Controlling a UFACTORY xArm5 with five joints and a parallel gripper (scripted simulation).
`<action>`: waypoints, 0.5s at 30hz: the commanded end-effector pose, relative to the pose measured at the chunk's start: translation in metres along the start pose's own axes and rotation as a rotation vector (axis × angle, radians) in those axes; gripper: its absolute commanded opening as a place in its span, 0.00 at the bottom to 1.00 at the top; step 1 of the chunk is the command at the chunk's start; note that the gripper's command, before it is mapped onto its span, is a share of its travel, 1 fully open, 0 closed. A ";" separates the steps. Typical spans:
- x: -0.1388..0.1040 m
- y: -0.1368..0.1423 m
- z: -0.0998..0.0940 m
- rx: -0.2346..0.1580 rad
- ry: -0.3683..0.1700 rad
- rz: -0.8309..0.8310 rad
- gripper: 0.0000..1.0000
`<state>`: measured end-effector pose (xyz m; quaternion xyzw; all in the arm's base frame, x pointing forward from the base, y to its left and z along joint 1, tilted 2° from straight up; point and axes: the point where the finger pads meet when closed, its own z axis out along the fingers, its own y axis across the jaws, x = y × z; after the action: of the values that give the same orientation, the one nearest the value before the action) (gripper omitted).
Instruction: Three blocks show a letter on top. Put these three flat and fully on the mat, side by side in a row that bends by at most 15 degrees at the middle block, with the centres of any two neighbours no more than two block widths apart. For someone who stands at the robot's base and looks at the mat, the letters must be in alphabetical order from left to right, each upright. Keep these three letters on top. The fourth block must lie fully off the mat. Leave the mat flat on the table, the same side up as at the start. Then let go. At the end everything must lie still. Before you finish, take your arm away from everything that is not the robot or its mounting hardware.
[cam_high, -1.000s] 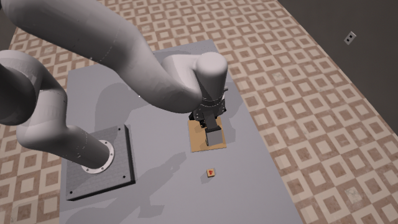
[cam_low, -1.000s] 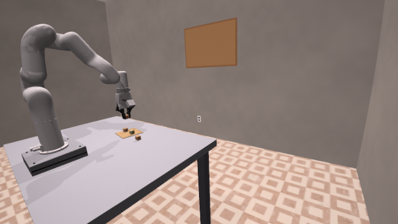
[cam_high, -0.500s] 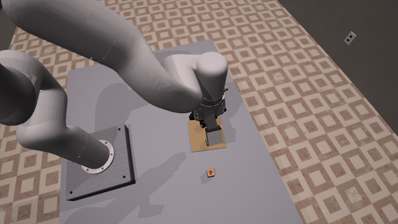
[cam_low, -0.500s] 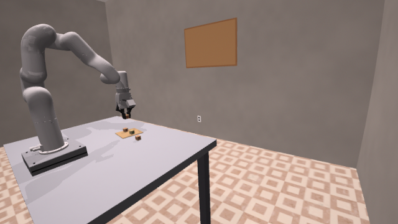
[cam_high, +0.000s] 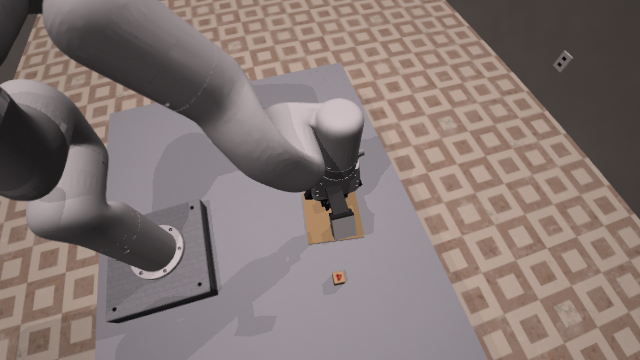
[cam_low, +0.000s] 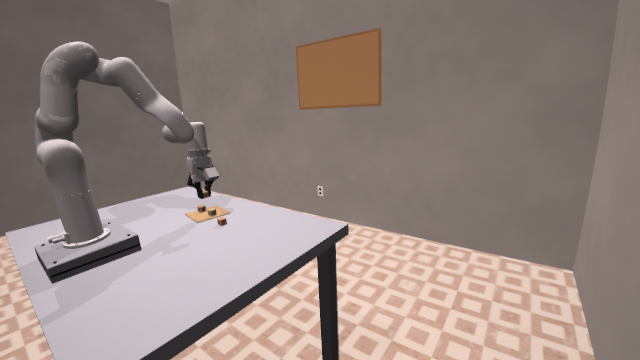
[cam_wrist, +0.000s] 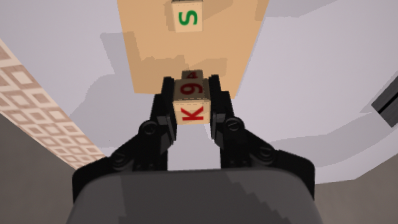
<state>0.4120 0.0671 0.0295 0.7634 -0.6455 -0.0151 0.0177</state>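
Observation:
My gripper (cam_low: 204, 195) (cam_wrist: 192, 89) is shut on the K block (cam_wrist: 200, 116) and holds it above the tan mat (cam_high: 317, 232) (cam_low: 192, 216) (cam_wrist: 145, 60). The red K faces the wrist camera, with a red 9 on an adjoining side. The S block (cam_low: 212, 212) (cam_wrist: 188, 17) rests on the mat with its green S up. Another block (cam_low: 201, 208) (cam_wrist: 192, 75) sits near the mat's far edge, mostly behind the held block in the wrist view; its top is hidden. A block with a red 4 on top (cam_high: 339, 277) (cam_low: 222, 221) lies off the mat.
The robot's base plate (cam_high: 192, 250) (cam_low: 90, 255) stands on the grey table (cam_high: 280, 320) (cam_low: 200, 270). The arm and gripper cover much of the mat in the top view. The table's far edge lies beyond the mat.

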 end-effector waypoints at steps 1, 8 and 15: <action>0.000 -0.002 0.011 0.005 0.000 0.000 0.21; -0.001 -0.002 0.045 0.005 0.000 0.000 0.21; -0.001 -0.002 0.059 0.005 0.000 0.000 0.21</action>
<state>0.4092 0.0675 -0.0302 0.7634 -0.6455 -0.0154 0.0180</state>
